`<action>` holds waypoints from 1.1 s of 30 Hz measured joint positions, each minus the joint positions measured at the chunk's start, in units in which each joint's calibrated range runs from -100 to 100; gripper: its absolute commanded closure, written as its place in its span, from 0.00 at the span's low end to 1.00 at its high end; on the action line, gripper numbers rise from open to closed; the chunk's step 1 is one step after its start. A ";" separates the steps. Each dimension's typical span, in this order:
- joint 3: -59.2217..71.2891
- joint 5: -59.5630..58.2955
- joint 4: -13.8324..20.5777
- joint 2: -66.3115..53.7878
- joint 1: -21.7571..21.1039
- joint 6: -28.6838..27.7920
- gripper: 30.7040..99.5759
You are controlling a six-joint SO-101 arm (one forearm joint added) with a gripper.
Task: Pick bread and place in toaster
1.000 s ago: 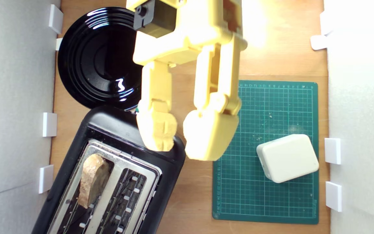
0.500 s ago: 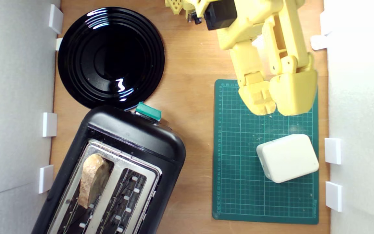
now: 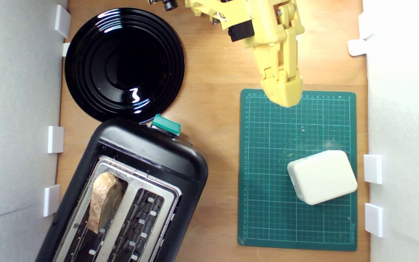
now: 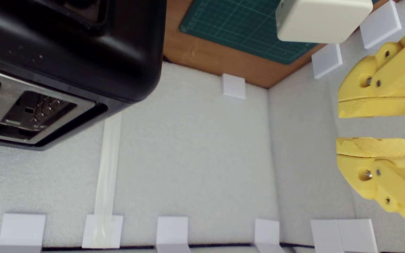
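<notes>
- Gripper (image 4: 376,123) jaws stand a little apart with nothing between them; the wrist view shows a clear gap between the two yellow tips.
- In the exterior view the gripper hangs over the far edge of the green mat (image 3: 264,218), tip pointing down the picture, with the arm reaching in from the top edge.
- Nearest to it on the mat is a cream block (image 3: 322,177), apart from the tip and untouched.
- Bread (image 3: 104,202) lies well away from the gripper, toward the exterior view's lower left, standing on edge in one slot of the toaster (image 3: 151,153); its long axis runs along that slot, and the slot beside it is empty.
- Toaster's green knob (image 3: 166,124) faces the gripper's side; a black plate (image 3: 124,65) sits beyond it, bare.
- Judged from this, the bread is already placed and no grasp remains; the arm looks parked clear of the toaster.
</notes>
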 measured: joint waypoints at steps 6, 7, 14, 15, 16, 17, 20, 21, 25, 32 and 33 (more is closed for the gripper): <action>15.26 0.00 0.80 -8.99 1.01 0.00 0.72; 17.20 0.00 1.07 -10.33 1.83 0.00 0.73; 32.18 0.00 1.33 -16.13 2.75 2.23 0.75; 34.12 0.00 1.33 -16.63 2.84 2.95 0.75; 35.78 0.00 1.33 -17.05 3.30 3.47 0.75; 37.36 0.00 1.33 -17.47 3.94 3.93 0.75; 41.70 0.00 1.33 -18.82 5.68 5.12 0.75; 43.09 0.00 1.33 -19.82 5.77 5.49 0.75; 50.67 0.00 1.33 -25.87 5.40 6.93 0.75; 61.86 0.00 1.33 -39.56 5.40 9.62 0.75; 61.95 0.00 1.33 -40.74 5.40 9.83 0.75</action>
